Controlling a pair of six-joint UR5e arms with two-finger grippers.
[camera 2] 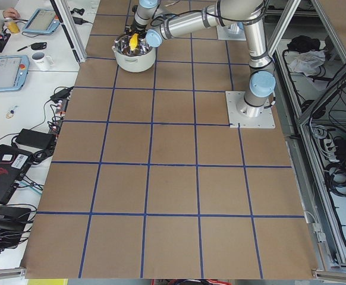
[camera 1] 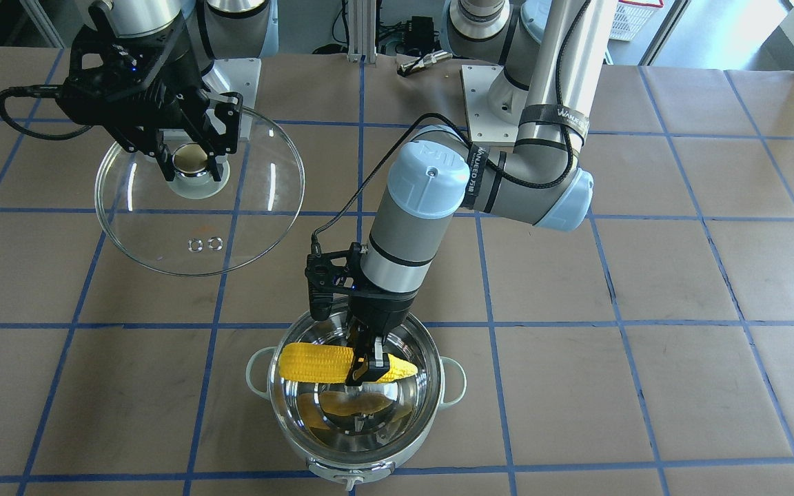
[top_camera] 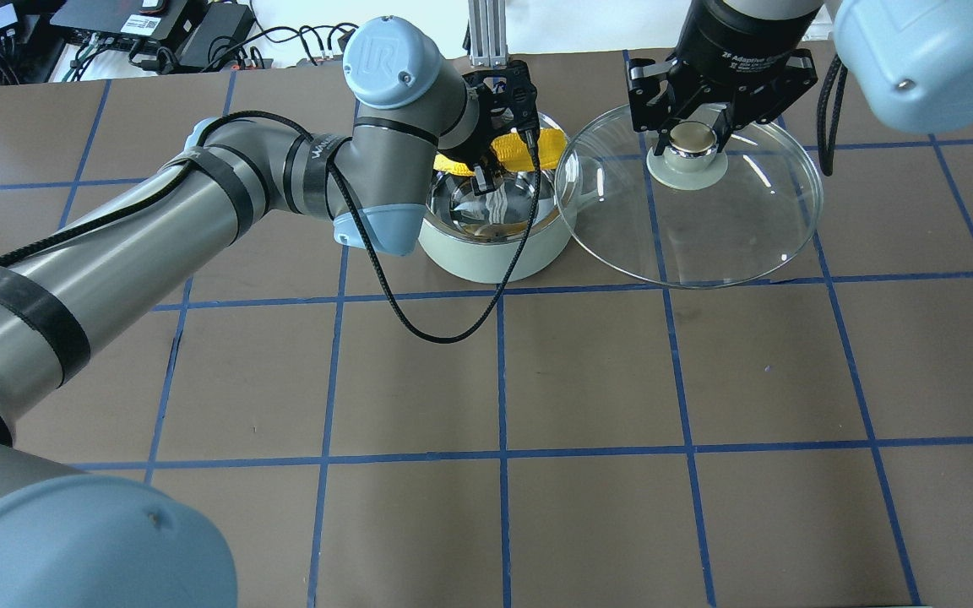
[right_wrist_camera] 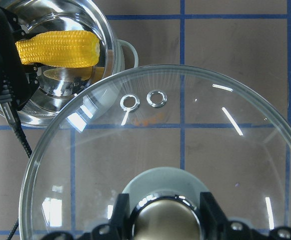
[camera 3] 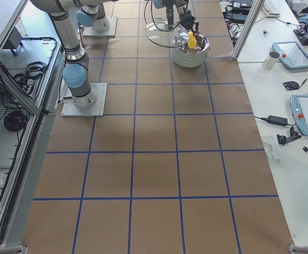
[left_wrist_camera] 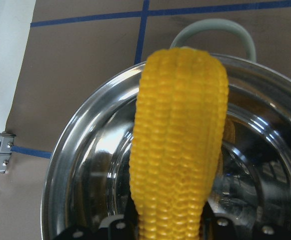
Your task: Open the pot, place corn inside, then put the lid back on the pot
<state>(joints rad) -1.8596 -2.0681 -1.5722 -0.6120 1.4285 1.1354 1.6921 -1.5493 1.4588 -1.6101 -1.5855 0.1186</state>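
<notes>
Corn (camera 1: 321,363) is pinched near its tapered end between the jaws of the left gripper (camera 1: 366,365). It lies level across the mouth of the pot (camera 1: 293,413), above the steel floor and not yet released. The right gripper (camera 1: 190,164) has its jaws clamped on the knob (camera 1: 190,156) of the lid (camera 1: 163,234), which appears held off the table beside the pot.

Assessment: opening is done and corn placement is in hand. Release and re-lidding remain.

The left forearm reaches across, wrist tipped down into the pot. The right wrist points straight down.
</notes>
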